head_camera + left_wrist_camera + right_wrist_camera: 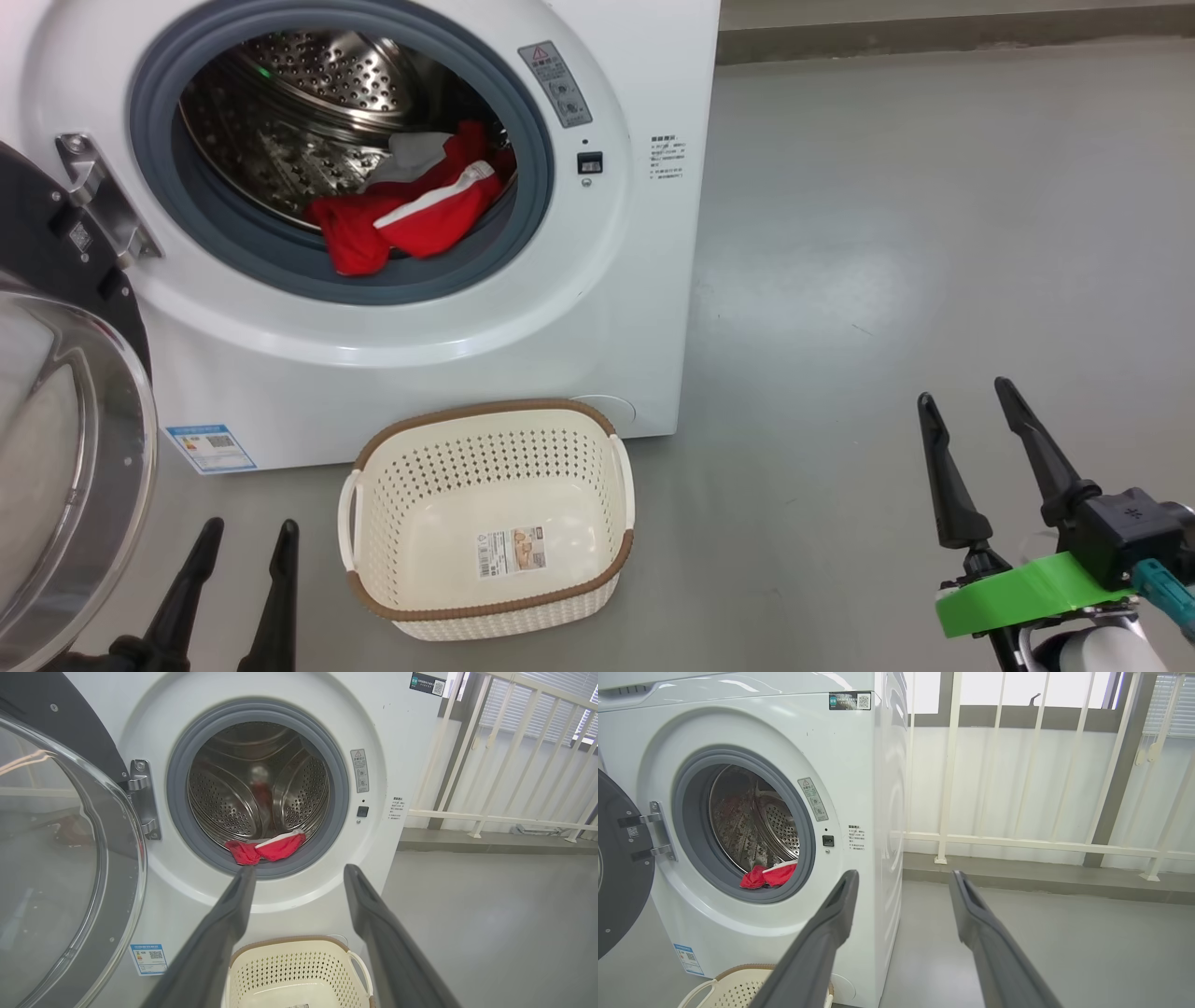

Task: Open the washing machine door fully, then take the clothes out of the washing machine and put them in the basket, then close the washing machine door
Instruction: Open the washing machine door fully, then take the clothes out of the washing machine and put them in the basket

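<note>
The washing machine (579, 327) stands far left, its door (65, 448) swung wide open to the left with the glass bowl bulging toward me. The clothes (411, 210), red with white trim, lie heaped at the front of the drum (308, 84), spilling onto the grey gasket (187, 215). The basket (485, 457) sits on the floor (887, 233) just in front of the machine, below the opening. The head view looks down on the sticker on its bottom; the wrist views catch its far part.

The left gripper (252, 525) hangs low between door and basket, jaws apart, holding nothing. The right gripper (963, 392) is well off to the right, jaws likewise apart, with a green band (1027, 593) at its wrist.

The left wrist view looks straight into the drum. The right wrist view takes in the machine's side panel and a white railing (1017, 840) beyond.
</note>
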Available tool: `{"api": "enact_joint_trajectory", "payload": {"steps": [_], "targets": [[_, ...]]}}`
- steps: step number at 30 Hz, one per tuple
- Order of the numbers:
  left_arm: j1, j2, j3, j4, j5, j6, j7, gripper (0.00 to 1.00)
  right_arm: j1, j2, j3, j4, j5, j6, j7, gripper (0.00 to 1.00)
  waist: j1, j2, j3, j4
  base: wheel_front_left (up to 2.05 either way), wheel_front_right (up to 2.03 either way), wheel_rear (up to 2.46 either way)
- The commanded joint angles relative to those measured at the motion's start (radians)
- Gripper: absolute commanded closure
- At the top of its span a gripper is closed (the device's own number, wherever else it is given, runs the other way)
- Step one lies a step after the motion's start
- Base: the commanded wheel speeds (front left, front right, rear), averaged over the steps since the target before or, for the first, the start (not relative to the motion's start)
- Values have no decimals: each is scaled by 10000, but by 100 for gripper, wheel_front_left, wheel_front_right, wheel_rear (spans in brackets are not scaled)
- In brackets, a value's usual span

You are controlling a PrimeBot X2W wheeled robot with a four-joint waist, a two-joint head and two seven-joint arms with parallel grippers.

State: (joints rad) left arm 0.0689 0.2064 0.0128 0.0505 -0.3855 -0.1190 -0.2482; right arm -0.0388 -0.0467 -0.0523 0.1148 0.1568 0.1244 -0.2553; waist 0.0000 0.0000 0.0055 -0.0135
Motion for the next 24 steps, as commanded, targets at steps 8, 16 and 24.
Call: {"api": "enact_joint_trajectory", "payload": {"steps": [8, 16, 24], "targets": [[18, 225, 524, -473, 241, 227, -125, 0, 207, -35, -118, -665, -139, 63, -64, 0, 0, 0, -12, 30, 0, 0, 0], [105, 202, 587, -595, 336, 267, -131, 0, 348, -35, -209, -677, 24, 63, -64, 0, 0, 0, -2, -12, 0, 0, 0], [137, 93, 591, -661, 426, 270, -134, 0, 435, -35, -247, -692, 105, 63, -64, 0, 0, 0, -22, -39, 0, 0, 0]]}}
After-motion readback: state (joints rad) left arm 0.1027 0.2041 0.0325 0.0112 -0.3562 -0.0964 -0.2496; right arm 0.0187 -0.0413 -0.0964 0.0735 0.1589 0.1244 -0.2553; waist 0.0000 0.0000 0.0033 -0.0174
